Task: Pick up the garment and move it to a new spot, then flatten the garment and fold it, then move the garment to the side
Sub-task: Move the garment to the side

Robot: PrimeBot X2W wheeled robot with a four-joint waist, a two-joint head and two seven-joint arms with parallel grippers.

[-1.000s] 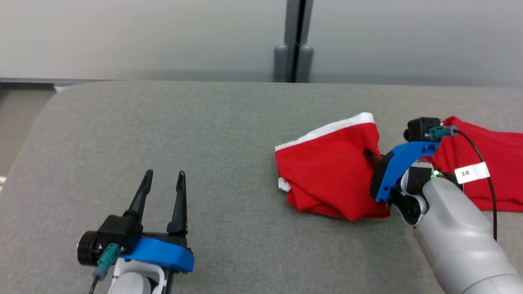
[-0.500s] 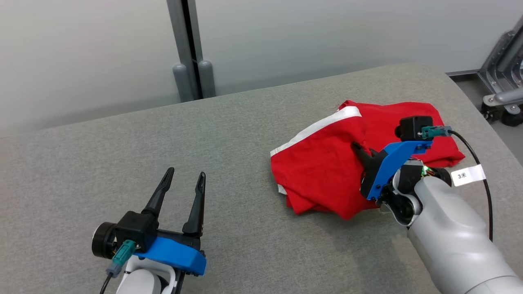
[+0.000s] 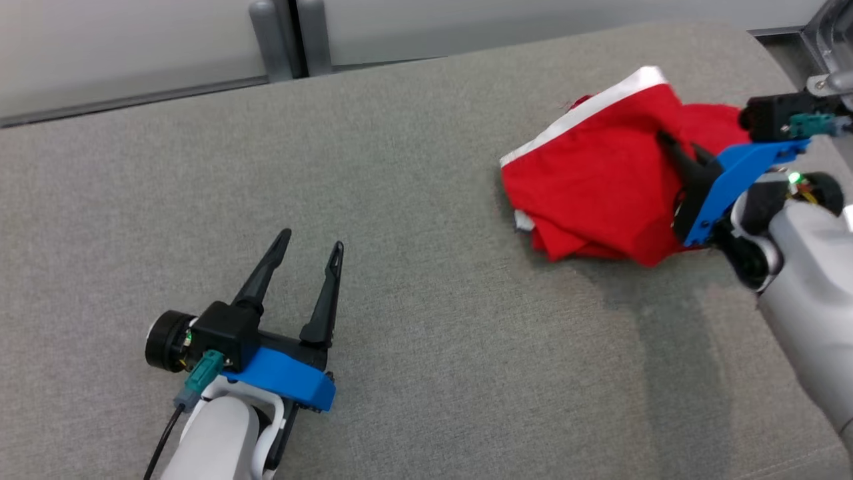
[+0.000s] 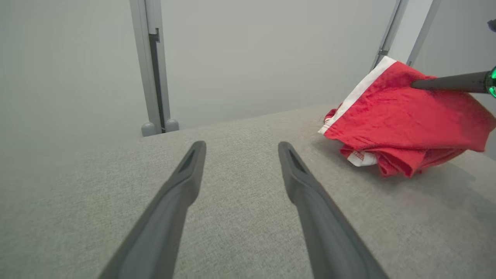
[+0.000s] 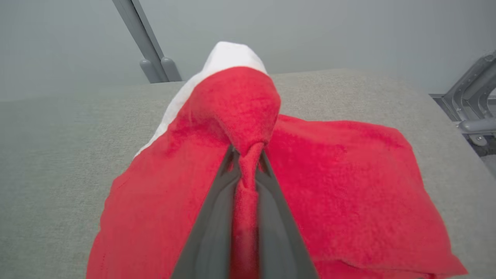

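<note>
Grey tabletop: my right gripper pinches the garment (folded), left gripper gapes empty; I judge moving it to the side remains.

We can read no words, numbers or brand marks anywhere here. The nearest thing to lettering is a small white tag tucked in the lower folds of the red garment. In the left wrist view we see faint reddish print on it, too small and blurred for us to make out. In the head view the same tag shows as a plain white scrap at the garment's lower left edge, and we can tell no marks on it there
</note>
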